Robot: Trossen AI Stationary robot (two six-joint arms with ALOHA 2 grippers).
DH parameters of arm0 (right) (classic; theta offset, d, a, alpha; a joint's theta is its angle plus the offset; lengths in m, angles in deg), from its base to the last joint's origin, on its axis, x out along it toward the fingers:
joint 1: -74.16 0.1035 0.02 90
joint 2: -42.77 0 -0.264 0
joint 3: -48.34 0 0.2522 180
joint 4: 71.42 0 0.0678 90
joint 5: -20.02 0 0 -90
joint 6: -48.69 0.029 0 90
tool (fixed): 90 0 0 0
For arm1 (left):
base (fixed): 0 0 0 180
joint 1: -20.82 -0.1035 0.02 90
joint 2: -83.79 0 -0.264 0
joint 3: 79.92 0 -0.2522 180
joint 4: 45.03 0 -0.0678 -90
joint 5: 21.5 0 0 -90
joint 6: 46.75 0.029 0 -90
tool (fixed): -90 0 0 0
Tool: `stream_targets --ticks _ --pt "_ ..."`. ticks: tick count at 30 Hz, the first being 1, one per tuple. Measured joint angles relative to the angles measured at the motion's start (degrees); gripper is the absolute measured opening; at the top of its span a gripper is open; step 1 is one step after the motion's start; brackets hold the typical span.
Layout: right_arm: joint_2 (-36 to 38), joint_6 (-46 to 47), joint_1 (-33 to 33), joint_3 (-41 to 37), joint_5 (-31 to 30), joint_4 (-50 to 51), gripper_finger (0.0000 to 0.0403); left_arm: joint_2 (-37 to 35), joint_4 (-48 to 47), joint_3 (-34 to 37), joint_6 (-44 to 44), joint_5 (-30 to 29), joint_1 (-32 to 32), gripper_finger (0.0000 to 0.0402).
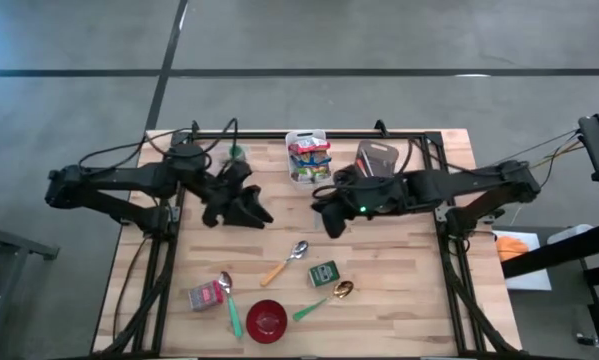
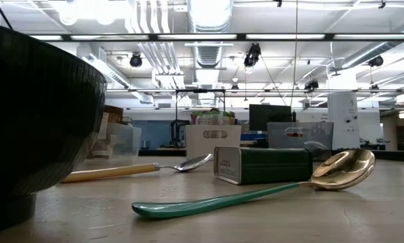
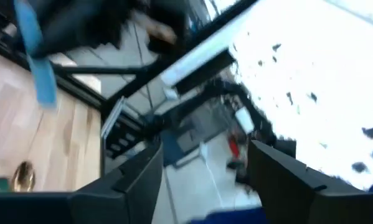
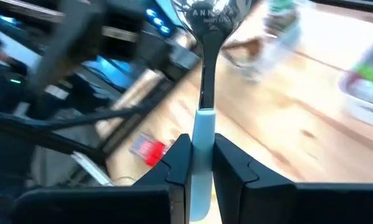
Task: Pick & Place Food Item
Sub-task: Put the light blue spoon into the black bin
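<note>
Right gripper [image 4: 198, 165], center-right of the high view, clamped on a light-blue-handled spoon [image 4: 205, 81], bowl pointing away. Left gripper [image 3: 202, 180], left of center, jaws apart, empty, likely just handed over. Food packets [image 1: 308, 155] sit in a white bin [image 1: 292, 139], top center.

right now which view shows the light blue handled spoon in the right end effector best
The right wrist view: the light blue-handled metal spoon fills it, clamped by the right end effector. The left wrist view shows only a blue blur, possibly it; the high view shows only a faint bit of it, the low view none.

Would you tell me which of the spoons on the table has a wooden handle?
The spoon with the wooden handle lies mid-table, left of the green tin; the others there have green handles.
</note>
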Motion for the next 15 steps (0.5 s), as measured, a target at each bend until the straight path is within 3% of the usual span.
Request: stream_targets --ticks 5,11,15 --pt "5.39 -2.27 -0.4 0.02 0.43 13.55 0.0033 -2.51 -5.98 0.0 7.35 0.97 -0.02 0.0255" --pt "11.47 -18.75 -1.18 0.07 2.79 28.79 0.0033 -2.61 -8.12 0.11 5.04 0.27 0.0 0.0257" --pt "13.9 -27.4 -1.36 0.07 6.12 32.52 0.0033 -2.35 -9.12 0.11 3.9 0.09 0.0 0.0258"
